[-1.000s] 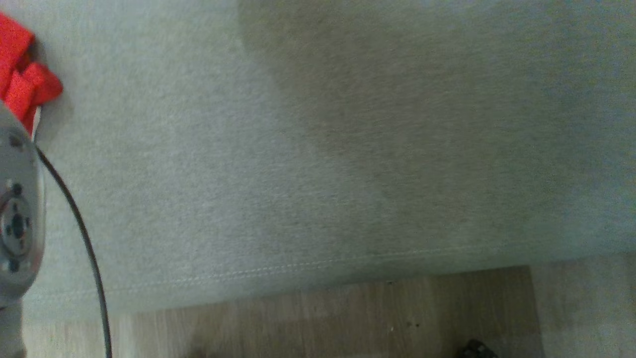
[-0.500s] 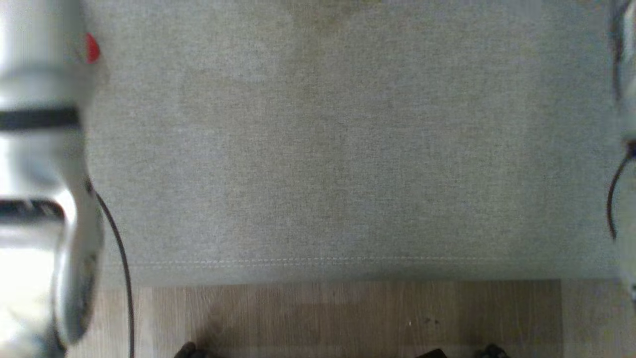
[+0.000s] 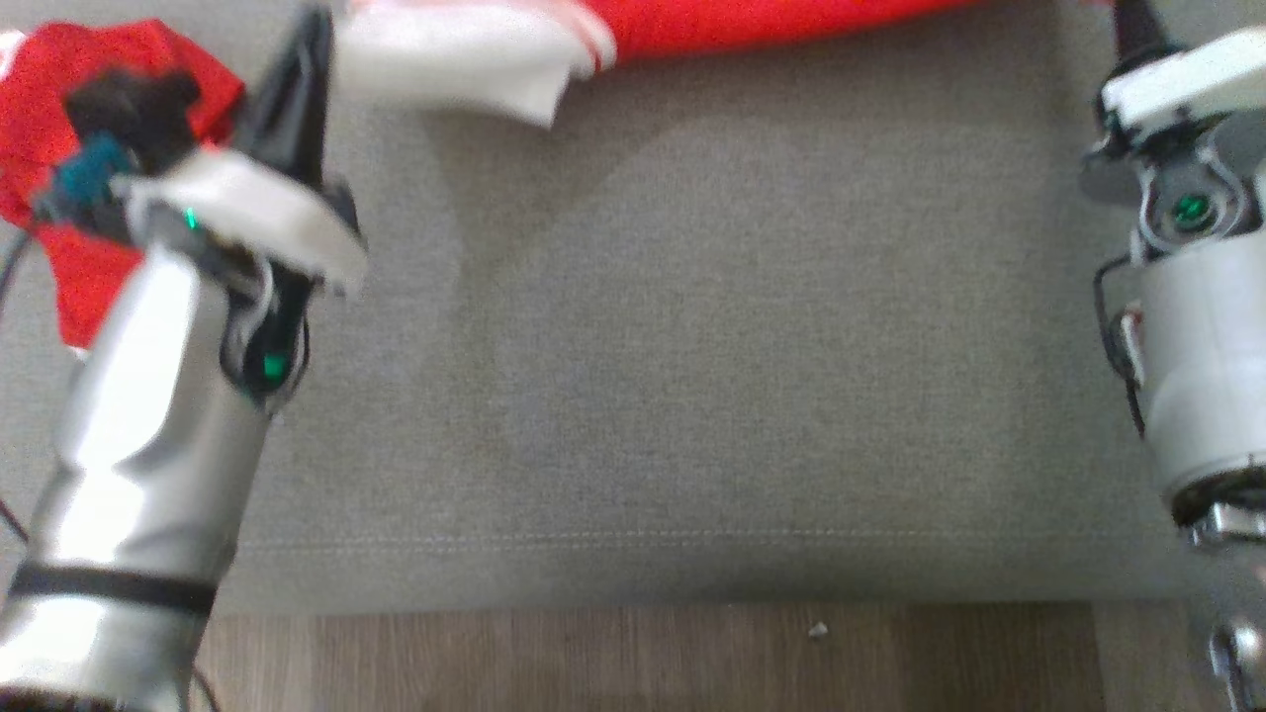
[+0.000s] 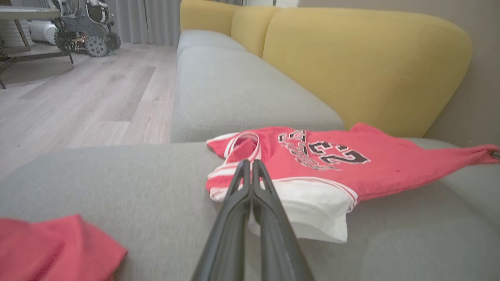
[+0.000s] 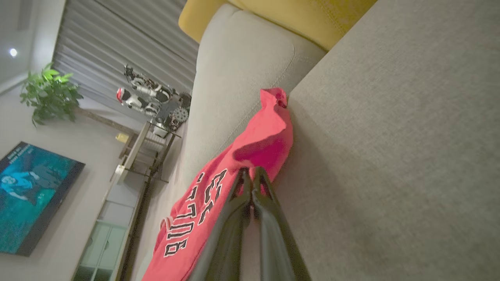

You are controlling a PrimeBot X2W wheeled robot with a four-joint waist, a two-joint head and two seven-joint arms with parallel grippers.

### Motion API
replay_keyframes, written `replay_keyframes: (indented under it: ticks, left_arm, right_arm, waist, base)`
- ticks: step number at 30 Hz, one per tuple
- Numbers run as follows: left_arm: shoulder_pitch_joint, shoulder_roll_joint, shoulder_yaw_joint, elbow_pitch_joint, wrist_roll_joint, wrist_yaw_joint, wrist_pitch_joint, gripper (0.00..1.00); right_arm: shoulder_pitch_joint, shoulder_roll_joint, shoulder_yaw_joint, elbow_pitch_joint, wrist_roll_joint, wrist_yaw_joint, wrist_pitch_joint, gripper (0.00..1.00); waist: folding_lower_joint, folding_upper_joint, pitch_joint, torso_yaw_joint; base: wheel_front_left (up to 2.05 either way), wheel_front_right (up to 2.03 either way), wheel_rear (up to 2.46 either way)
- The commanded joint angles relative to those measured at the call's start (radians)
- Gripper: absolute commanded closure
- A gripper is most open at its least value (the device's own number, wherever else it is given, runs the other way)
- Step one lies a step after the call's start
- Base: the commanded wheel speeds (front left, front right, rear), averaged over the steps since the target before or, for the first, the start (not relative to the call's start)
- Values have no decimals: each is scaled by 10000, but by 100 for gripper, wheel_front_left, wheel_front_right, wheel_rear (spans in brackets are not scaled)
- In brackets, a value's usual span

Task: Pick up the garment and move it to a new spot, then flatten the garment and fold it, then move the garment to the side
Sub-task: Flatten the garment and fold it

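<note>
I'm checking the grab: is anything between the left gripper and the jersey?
Nothing visible. The left gripper, shut, holds the jersey; a second red cloth lies off to its left.

My head camera is slightly soft, with a neutral grey tone over the sofa seat (image 3: 692, 346). The left arm (image 3: 148, 396) and the white part of the jersey (image 3: 455, 54) smear with motion blur, and a soft shadow lies on the seat beside the arm. My left wrist picture is brighter and evenly lit, sharp at mid-distance and soft on the nearest fabric. The right wrist picture is darker and warmer; a ceiling light (image 5: 14, 52) and a glowing TV (image 5: 31, 195) are its bright spots.
</note>
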State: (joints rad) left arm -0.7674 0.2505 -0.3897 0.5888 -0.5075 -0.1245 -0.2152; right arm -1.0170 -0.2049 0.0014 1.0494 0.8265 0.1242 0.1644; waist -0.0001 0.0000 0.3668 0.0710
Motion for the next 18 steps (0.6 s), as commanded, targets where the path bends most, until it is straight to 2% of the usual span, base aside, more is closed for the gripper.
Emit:
replay_keyframes:
  ticks: [1,8,18]
  left_arm:
    - [-168,551,280,-335,-36,-58,1,100]
    - [1549,1734,-382,-796,-4,-60,273,100]
    - [3075,2613,-1136,-1964,-422,-60,905,100]
  right_arm:
    - [-62,61,232,-420,-62,65,48,100]
    - [1000,-277,1112,-510,-336,65,203,100]
    - [2156,-1118,2595,-478,-1027,65,683,100]
  waist:
    - [1,0,-345,53]
    - [1,0,-1088,30]
    - [1,0,-1902,-4]
  base:
    - [0,0,0]
    - [0,0,0]
    - [0,0,0]
